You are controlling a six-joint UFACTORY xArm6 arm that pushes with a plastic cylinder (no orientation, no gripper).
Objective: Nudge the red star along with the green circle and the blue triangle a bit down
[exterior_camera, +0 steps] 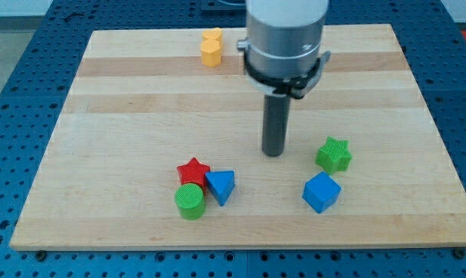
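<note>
The red star (192, 171), the green circle (190, 201) and the blue triangle (221, 186) sit packed together near the board's bottom edge, left of centre. The star is at the top of the cluster, the circle below it, the triangle to their right. My tip (274, 153) rests on the board up and to the right of the cluster, apart from it, about a block's width from the triangle.
A green star (334, 154) and a blue cube (321, 192) lie to the right of my tip. A yellow block (211, 47) stands near the board's top edge. The wooden board (102, 116) lies on a blue perforated table.
</note>
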